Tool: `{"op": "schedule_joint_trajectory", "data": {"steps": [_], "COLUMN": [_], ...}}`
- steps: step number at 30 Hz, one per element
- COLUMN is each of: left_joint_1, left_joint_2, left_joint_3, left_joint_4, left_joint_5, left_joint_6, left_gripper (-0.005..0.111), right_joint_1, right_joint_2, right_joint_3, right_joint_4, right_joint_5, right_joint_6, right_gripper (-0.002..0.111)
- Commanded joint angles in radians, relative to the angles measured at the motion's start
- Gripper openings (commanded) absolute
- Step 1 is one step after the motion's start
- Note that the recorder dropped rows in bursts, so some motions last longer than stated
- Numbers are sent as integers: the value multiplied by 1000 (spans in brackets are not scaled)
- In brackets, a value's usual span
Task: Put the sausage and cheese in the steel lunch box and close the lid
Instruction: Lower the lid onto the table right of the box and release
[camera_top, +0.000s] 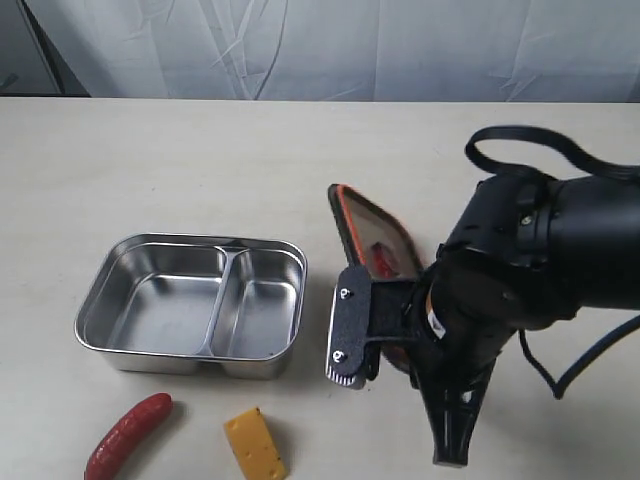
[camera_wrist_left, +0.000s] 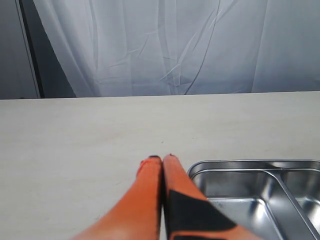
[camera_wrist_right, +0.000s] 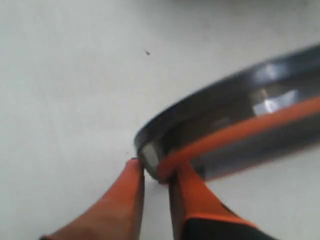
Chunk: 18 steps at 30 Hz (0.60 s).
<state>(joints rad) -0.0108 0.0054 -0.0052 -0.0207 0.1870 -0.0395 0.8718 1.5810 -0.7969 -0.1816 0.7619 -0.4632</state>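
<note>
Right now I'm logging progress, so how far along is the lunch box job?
Nothing is packed yet: the steel lunch box sits open and empty, with the sausage and cheese on the table. In hand: the right gripper pinches the lid by its rim, tilted up beside the box. Left: load both foods, then close.

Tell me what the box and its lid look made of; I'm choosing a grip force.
Steel lunch box: polished metal, likely stainless steel, judging by its mirror-like reflections. Lid: dark, glossy, probably plastic, with an orange rim seal that looks rubbery.
</note>
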Motion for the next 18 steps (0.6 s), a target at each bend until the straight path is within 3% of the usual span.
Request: {"op": "schedule_joint_trajectory", "data": {"steps": [1,18], "left_joint_1": [0,0], "left_joint_2": [-5,-5], "left_joint_3": [5,5], "left_joint_4": [1,1], "left_joint_5": [-8,-8], "left_joint_6": [-2,-2], "left_gripper": [0,0], "right_joint_1": [9,9], "right_joint_2": [40,51], "right_joint_3": [10,10], "right_joint_4": [53,67], "right_joint_5": [-13,-54], "right_joint_6": [15,15], "right_gripper": [-1,-1]}}
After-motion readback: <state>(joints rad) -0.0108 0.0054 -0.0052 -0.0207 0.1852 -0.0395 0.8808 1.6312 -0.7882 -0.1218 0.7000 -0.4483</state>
